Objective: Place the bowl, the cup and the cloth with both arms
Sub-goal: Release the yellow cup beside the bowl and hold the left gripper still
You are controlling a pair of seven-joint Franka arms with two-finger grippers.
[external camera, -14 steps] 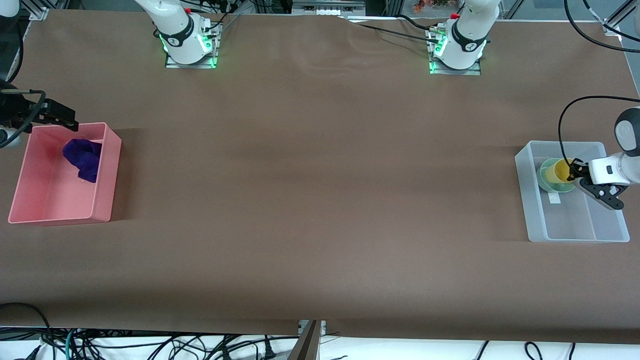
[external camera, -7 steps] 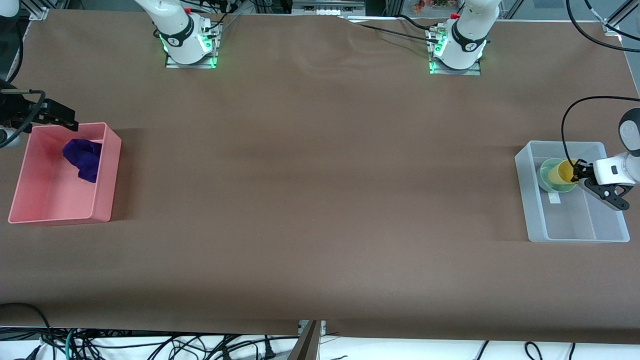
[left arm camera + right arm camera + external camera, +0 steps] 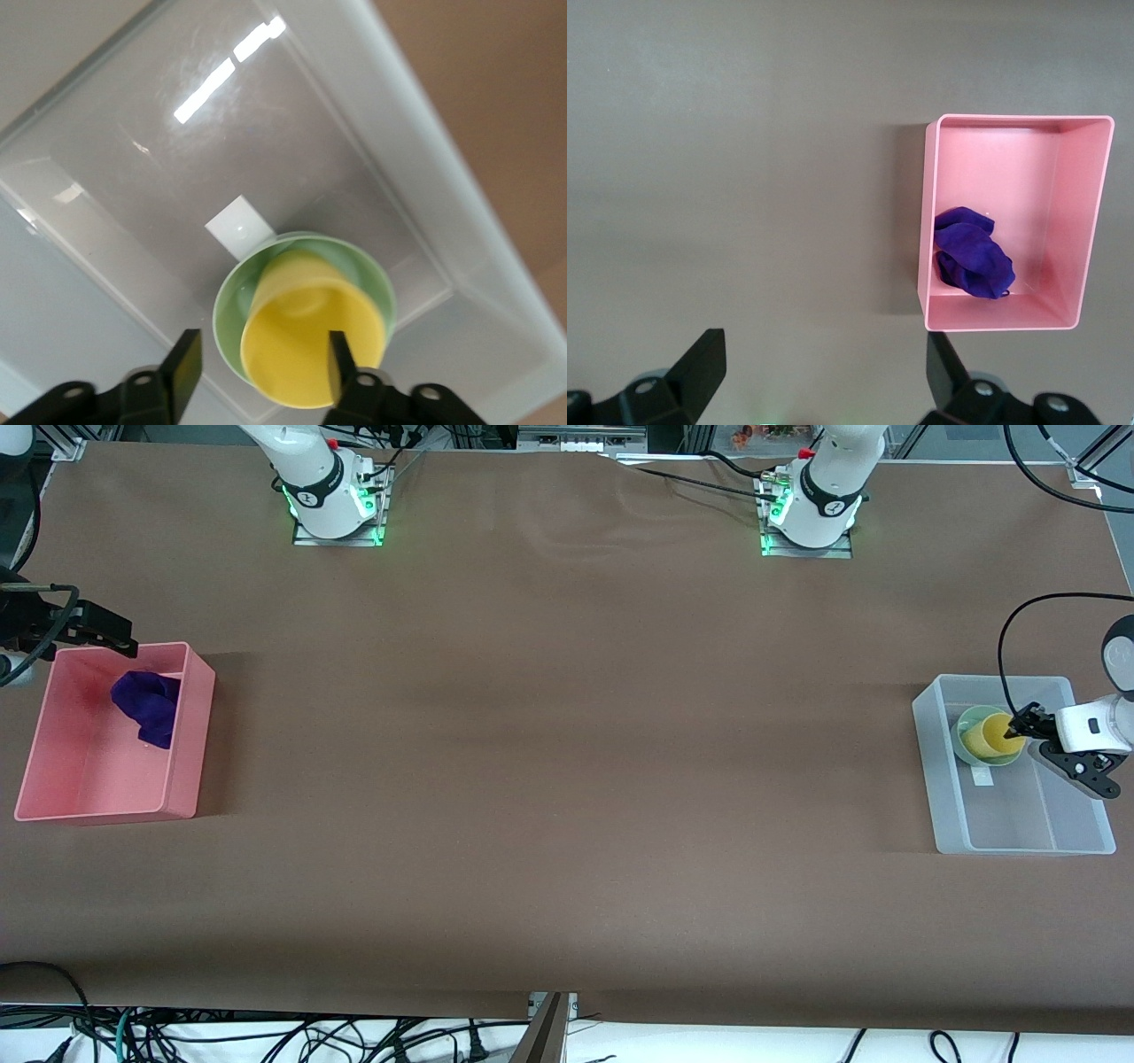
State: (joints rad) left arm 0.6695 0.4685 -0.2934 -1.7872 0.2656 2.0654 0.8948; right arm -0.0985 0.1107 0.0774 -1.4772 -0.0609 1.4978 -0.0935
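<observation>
Yellow plastic cup [image 3: 306,341] nested in mint-green bowl [image 3: 368,270], straddled by released left hand [image 3: 261,367]; right hand [image 3: 824,372] spread, waiting above purple cloth [image 3: 973,252].

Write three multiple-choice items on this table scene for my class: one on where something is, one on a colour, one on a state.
1. Where is the cup?
A. on the bare table
B. in the bowl, inside the clear bin
C. in the pink bin

2. What colour is the cloth?
A. purple
B. yellow
C. white

3. How is the left tool set?
A. shut on the bowl
B. out of view
C. open, one finger inside the cup's rim

Key: 1 B, the left wrist view shows the cup nested in the bowl; 2 A, purple against pink; 3 C, its fingers stand apart.
</observation>
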